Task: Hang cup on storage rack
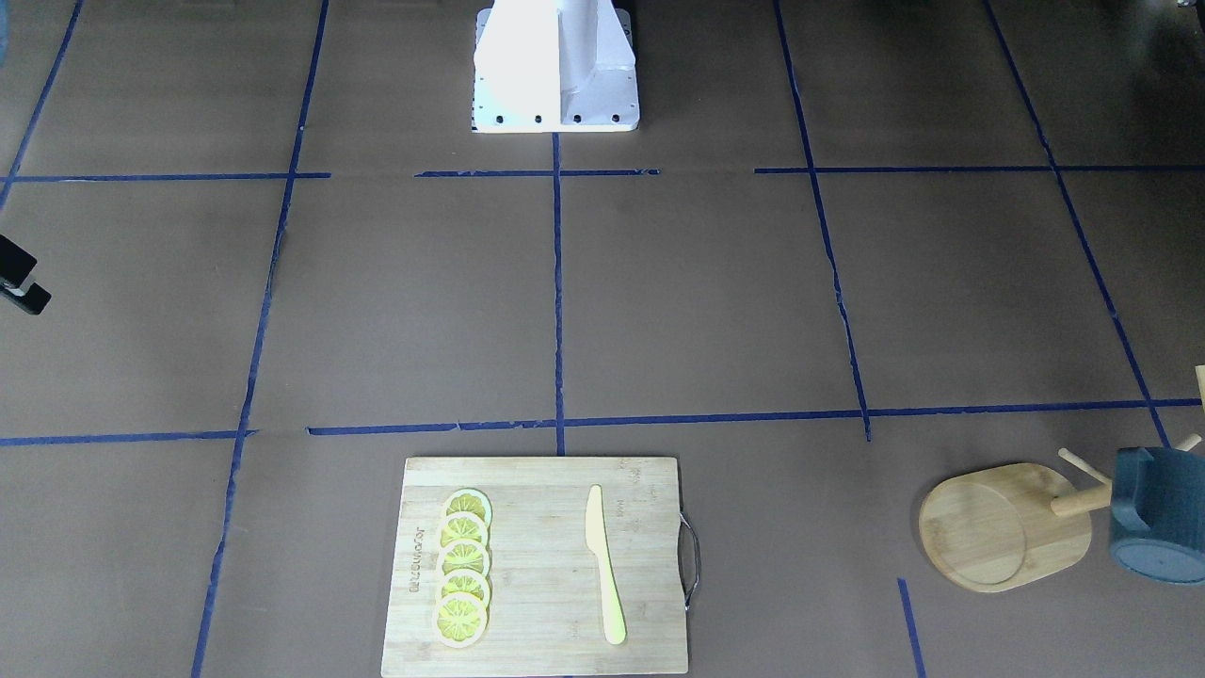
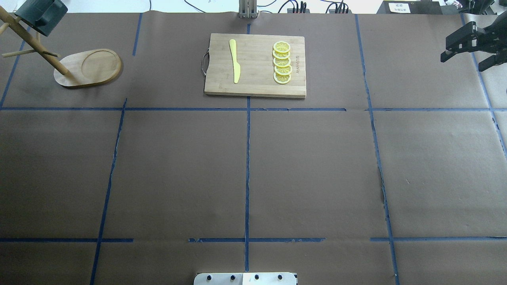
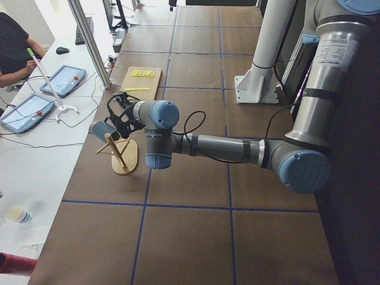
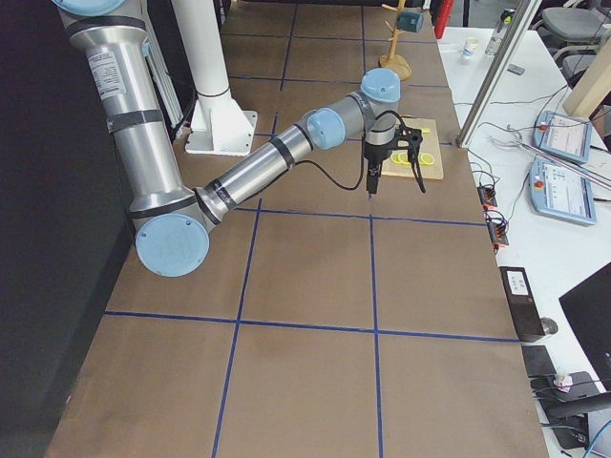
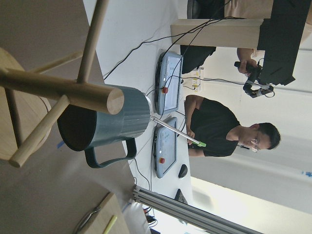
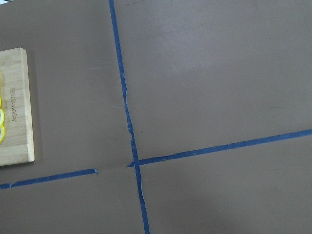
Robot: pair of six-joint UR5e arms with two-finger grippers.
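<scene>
Seen from across the desk (image 1: pixel 715 311), the cup (image 1: pixel 1163 523) sits up on the storage rack (image 1: pixel 998 527) at the corner on the robot's left, its base turned to the camera. Only a sliver of the right hand (image 1: pixel 21 281) pokes in at the opposite edge. A bamboo cutting board (image 1: pixel 537 584) carries a row of lemon slices (image 1: pixel 463 565) and a yellow knife (image 1: pixel 604 565).

From overhead, the cup (image 2: pixel 39 16) perches high on the rack (image 2: pixel 99 65). Well apart from it, the right hand (image 2: pixel 465 59) hovers with its fingers spread wide and nothing between them.

From the left end, the left hand (image 3: pixel 122 116) hangs just beside the cup (image 3: pixel 101 128). It is wide open, but I cannot tell whether it touches the cup.

From the right end, the right hand (image 4: pixel 395 176) hangs over the desk near the board, fingers apart.

The left wrist camera shows the cup (image 5: pixel 122 119) off the desk among the rack's pegs, its handle in plain sight.

The right wrist camera shows the board's corner and blue tape (image 6: pixel 131 146).
</scene>
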